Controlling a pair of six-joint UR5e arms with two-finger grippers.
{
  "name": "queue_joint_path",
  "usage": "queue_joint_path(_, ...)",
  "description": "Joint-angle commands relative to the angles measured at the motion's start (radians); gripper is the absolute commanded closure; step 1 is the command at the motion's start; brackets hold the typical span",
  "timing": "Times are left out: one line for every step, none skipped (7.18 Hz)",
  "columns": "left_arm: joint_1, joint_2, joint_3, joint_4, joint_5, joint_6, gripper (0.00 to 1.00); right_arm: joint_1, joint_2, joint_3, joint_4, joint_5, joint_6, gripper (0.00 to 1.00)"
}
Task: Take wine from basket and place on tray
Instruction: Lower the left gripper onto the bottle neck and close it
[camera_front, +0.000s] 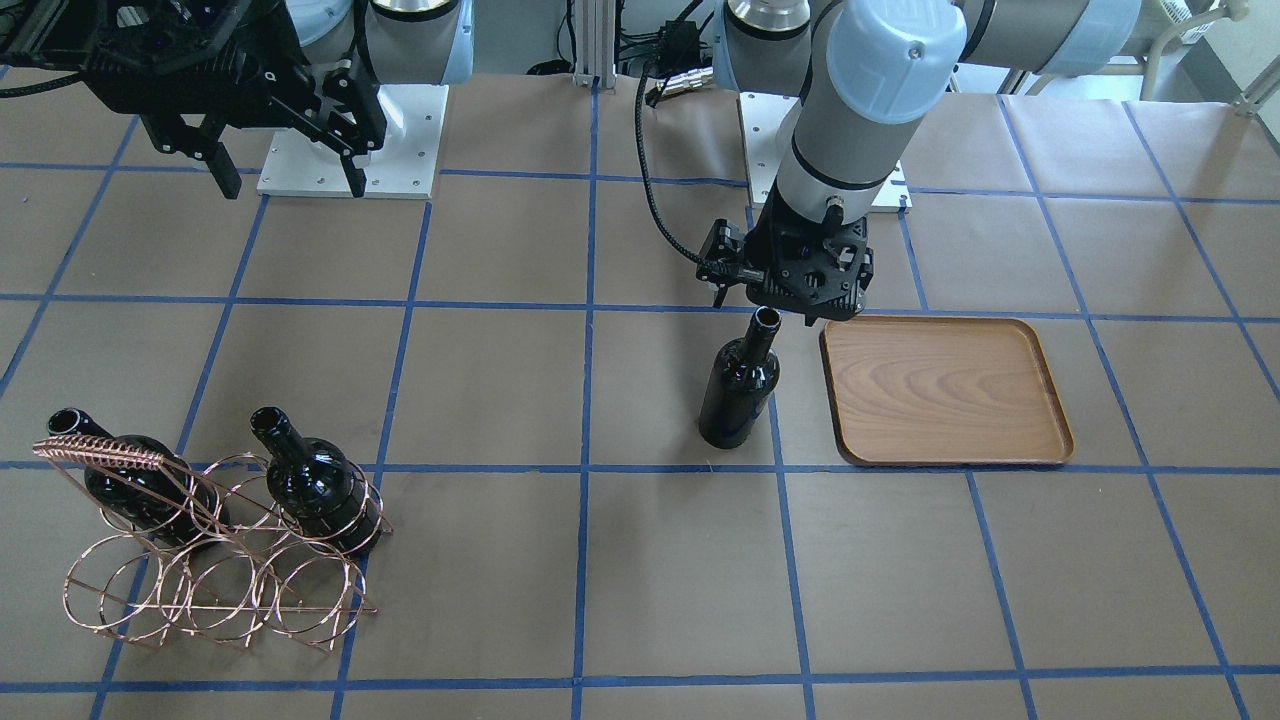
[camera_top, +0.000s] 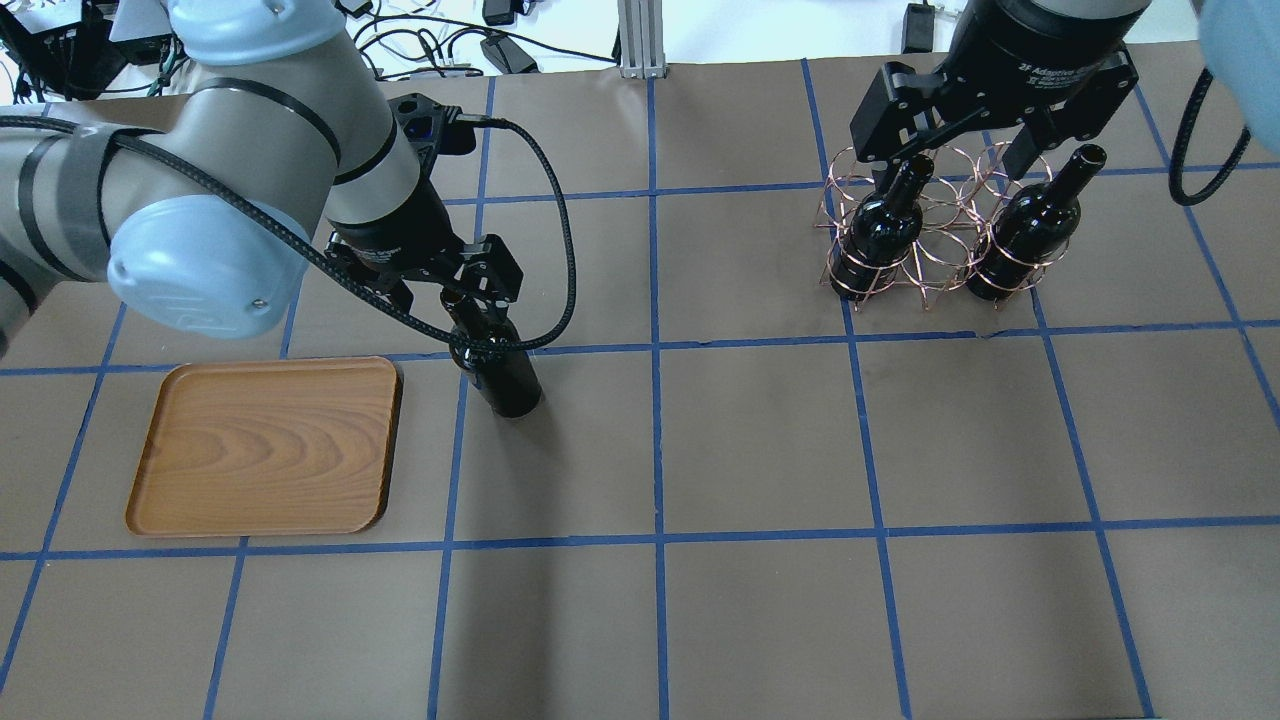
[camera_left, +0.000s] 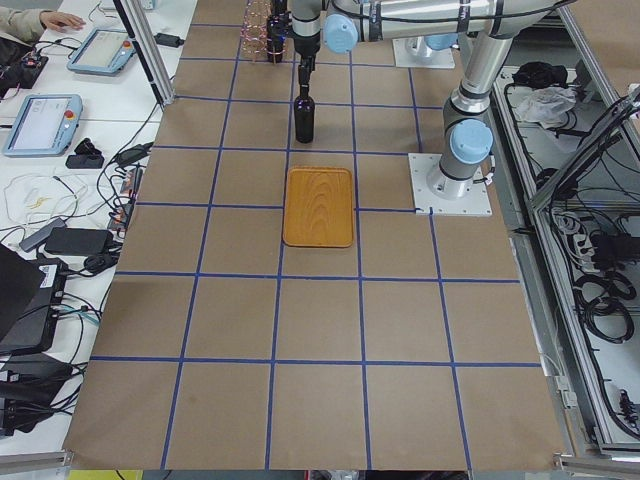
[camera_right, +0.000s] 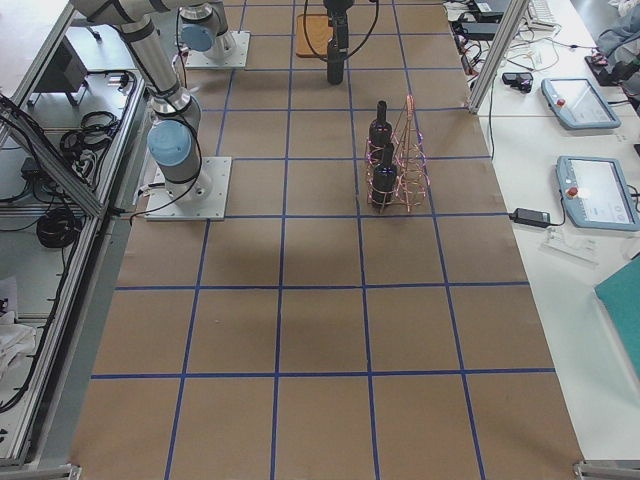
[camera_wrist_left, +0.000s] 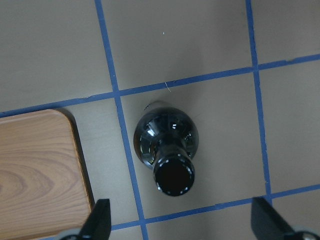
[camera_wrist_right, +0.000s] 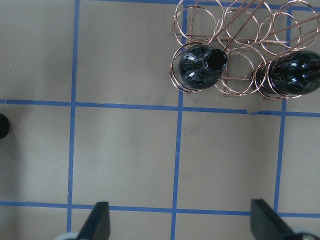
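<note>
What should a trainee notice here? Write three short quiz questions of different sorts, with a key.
1. True or false: the lone wine bottle under the left gripper stands on the wooden tray.
2. How many bottles sit in the copper wire rack? A one, B two, C three.
3. Fill in: the left gripper's jaws are ____ (open or shut).
Key: 1 false, it stands on the table beside the tray. 2 B, the two rack bottles. 3 open, just above the bottle's mouth.
</note>
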Motion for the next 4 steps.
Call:
queue_joint_path(0.001,-0.039,-0.013,0.010,0.000,0.001,0.15,-0.001,-0.001,0.000,0.002,-0.013,-0.001,0.00)
queue_joint_path(0.000,-0.053,-0.011,0.018,0.003,0.001,0.16,-0.001,-0.003,0.000,0.002,-0.013,0.005,0.00)
queue_joint_path(0.000,-0.058,-0.011,0.018,0.003,0.002,0.16,-0.001,-0.003,0.000,0.001,-0.011,0.011,0.00)
queue_joint_path(0.000,-0.060,-0.010,0.020,0.003,0.004,0.17,0.000,-0.003,0.000,0.002,-0.013,0.036,0.00)
